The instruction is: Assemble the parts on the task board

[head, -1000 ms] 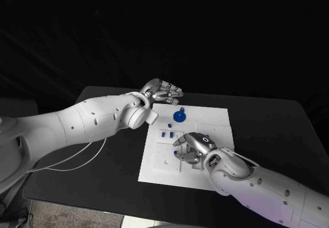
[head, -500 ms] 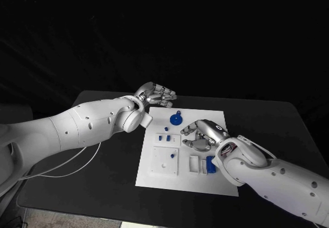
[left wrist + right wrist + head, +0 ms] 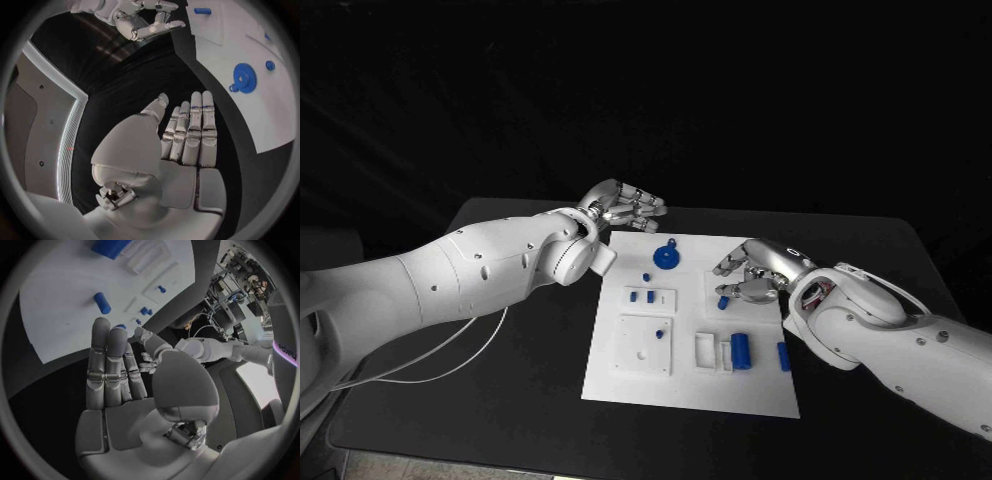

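**Both hands empty at the task board, parts lying on it**

The task board [image 3: 689,390] lies mid-table, white on the black table [image 3: 488,400]. The left hand [image 3: 623,205] hangs just off the board's far left corner, fingers loosely curled, holding nothing; the wrist view shows its fingers [image 3: 190,135] straight and side by side, nothing in the palm. The right hand [image 3: 759,268] sits over the board's right side, fingers apart and empty, a small blue peg [image 3: 724,300] just below its fingertips; touching or not, I cannot tell. A blue gear [image 3: 666,257] lies on the board's far end, near the left hand. Two small blue pieces [image 3: 643,296] stand in a raised block on the board's left half. A blue cylinder [image 3: 741,349] lies toward the near right, a smaller blue piece [image 3: 783,355] beside it at the board's right edge.
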Tool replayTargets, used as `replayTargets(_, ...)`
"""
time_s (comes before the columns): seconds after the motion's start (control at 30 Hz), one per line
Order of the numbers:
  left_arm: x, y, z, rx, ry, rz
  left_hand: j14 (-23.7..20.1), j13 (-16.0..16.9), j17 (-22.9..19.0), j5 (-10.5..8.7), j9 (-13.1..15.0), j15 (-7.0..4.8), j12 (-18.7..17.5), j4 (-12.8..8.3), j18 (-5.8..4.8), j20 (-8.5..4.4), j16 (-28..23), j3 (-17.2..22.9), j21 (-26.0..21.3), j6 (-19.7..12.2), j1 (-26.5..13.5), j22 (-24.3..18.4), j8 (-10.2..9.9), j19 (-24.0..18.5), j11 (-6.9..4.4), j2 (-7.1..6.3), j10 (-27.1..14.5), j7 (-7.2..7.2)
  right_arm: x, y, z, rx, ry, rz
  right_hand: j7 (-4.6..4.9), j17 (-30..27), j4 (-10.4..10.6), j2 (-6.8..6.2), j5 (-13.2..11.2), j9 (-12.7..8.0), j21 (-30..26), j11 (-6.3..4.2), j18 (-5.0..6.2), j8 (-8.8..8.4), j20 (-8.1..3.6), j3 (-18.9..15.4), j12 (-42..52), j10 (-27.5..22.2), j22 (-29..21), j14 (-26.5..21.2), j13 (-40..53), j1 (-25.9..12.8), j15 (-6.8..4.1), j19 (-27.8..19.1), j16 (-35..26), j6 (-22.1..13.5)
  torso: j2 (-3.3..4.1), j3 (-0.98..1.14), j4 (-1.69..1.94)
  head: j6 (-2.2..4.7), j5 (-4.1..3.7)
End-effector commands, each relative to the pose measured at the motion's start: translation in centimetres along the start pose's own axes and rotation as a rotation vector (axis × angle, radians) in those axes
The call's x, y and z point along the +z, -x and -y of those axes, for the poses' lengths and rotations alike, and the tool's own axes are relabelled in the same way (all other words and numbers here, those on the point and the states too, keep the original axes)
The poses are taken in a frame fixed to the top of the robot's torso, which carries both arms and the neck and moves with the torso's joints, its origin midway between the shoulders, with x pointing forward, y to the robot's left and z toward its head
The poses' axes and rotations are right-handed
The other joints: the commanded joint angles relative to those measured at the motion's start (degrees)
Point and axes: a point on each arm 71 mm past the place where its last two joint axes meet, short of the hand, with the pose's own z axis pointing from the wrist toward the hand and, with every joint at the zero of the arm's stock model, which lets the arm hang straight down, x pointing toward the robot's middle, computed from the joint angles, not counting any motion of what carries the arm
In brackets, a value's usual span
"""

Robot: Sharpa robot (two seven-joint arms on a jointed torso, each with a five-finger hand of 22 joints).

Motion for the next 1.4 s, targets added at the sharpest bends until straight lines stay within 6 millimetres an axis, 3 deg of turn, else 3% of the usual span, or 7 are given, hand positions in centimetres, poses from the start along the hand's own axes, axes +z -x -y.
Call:
replayTargets(0.03, 0.0, -0.2, 0.2, -0.006, -0.008, -0.017, -0.2, 0.0, 0.0, -0.32, 0.1, -0.16, -0.2, 0.1, 0.00, -0.01, 0.2, -0.2, 0.2, -0.3, 0.0, -0.1, 0.2, -0.4, -0.14, 0.44, -0.3, -0.02, 0.0, -0.5, 0.6, -0.052, -0.015, -0.090, 0.07, -0.3, 1.0, -0.13, -1.2, -0.1, -0.8, 0.35, 0.93, -0.10, 0.77, -2.4, -0.3, -1.7, -0.9, 0.2, 0.0, 1.5, 0.58, 0.6, -0.3, -0.4, 0.06, 0.06, 0.04, 0.08, 0.03)
replayTargets(0.23, 0.0, -0.3, 0.1, -0.018, -0.003, -0.019, -0.2, 0.0, 0.0, -0.32, 0.1, -0.16, -0.2, 0.1, 0.00, -0.01, 0.2, -0.2, 0.2, -0.3, 0.0, -0.1, 0.2, -0.4, -0.14, 0.44, -0.3, -0.02, 0.3, -0.8, 1.5, -0.091, -0.043, -0.127, -0.17, -0.9, 3.8, -0.65, -2.6, -0.2, -2.2, 0.77, 1.21, -0.09, 1.14, -6.2, -0.2, -3.7, -2.4, 0.0, 0.0, 4.0, 0.90, 1.3, -0.3, -2.0, 0.07, -0.04, 0.05, 0.06, -0.05)
replayTargets(0.47, -0.1, -0.3, 0.1, -0.022, -0.002, -0.019, -0.2, 0.0, 0.0, -0.32, 0.1, -0.16, -0.2, 0.1, 0.00, -0.01, 0.2, -0.2, 0.2, -0.3, 0.0, -0.1, 0.2, -0.4, -0.14, 0.44, -0.3, -0.02, 0.7, -1.7, 1.9, -0.137, -0.058, -0.158, -0.85, -1.3, 5.0, -1.25, -4.1, -0.2, -2.7, 1.03, 1.41, -0.13, 1.34, -6.8, -0.2, -4.8, -3.0, -0.1, -0.1, 5.7, 1.07, 1.4, -0.4, -3.6, 0.10, -0.04, 0.08, -0.06, -0.04)
replayTargets(0.67, -0.1, -0.2, 0.1, -0.022, -0.002, -0.018, -0.2, 0.0, 0.0, -0.32, 0.1, -0.16, -0.2, 0.1, 0.00, -0.01, 0.2, -0.2, 0.2, -0.3, 0.0, -0.1, 0.2, -0.4, -0.14, 0.44, -0.3, -0.02, 0.9, -2.3, 1.7, -0.161, -0.056, -0.164, -0.80, -1.3, 2.7, -0.68, -6.3, -0.2, -2.2, 0.51, 1.11, -0.15, 0.89, -2.6, -0.3, -2.4, -2.6, 0.0, -0.1, 4.9, 0.64, 1.6, -0.1, -3.3, 0.09, -0.05, 0.11, -0.19, -0.07)
replayTargets(0.97, -0.1, -0.2, 0.1, -0.022, -0.001, -0.018, -0.1, 0.0, 0.0, -0.32, 0.1, -0.18, -0.2, 0.1, -0.01, -0.02, 0.2, -0.2, 0.3, -0.3, 0.0, -0.1, 0.3, -0.4, -0.15, 0.45, -0.3, -0.03, 1.0, -3.1, 1.5, -0.187, -0.050, -0.185, -0.30, -0.4, -0.2, -0.31, -8.1, -0.2, -0.4, -0.98, 0.16, -0.11, -0.21, 7.0, -0.4, 3.6, -0.5, 0.3, 0.0, 1.7, -0.41, 1.1, 0.6, -0.3, 0.06, -0.05, 0.04, -0.37, -0.04)
replayTargets(1.2, -0.1, -0.2, 0.1, -0.022, -0.001, -0.018, -0.1, 0.0, 0.0, -0.32, 0.1, -0.18, -0.2, 0.1, -0.01, -0.02, 0.2, -0.2, 0.3, -0.3, 0.0, -0.1, 0.3, -0.4, -0.15, 0.45, -0.3, -0.03, 1.1, -3.4, 1.4, -0.195, -0.046, -0.186, -0.09, 0.1, -0.3, 0.08, -8.3, -0.1, 0.2, -1.22, -0.04, -0.08, -0.42, 9.0, -0.3, 4.8, 0.5, 0.4, 0.0, 1.1, -0.57, 0.8, 0.7, 1.2, 0.08, -0.05, 0.09, -0.51, -0.10)
replayTargets(1.4, -0.1, -0.1, 0.1, -0.022, -0.001, -0.017, -0.1, 0.0, 0.0, -0.32, 0.1, -0.18, -0.2, 0.1, -0.01, -0.02, 0.2, -0.2, 0.3, -0.3, 0.0, -0.1, 0.3, -0.4, -0.15, 0.45, -0.3, -0.03, 1.2, -3.6, 1.3, -0.198, -0.044, -0.172, -0.39, 0.3, 0.0, 1.20, -9.7, -0.1, 0.5, -1.78, -0.27, -0.02, -0.69, 10.3, -0.3, 6.6, 1.1, 0.5, 0.0, 1.1, -0.89, 0.7, 0.7, 3.1, 0.08, -0.07, 0.08, -0.66, -0.10)
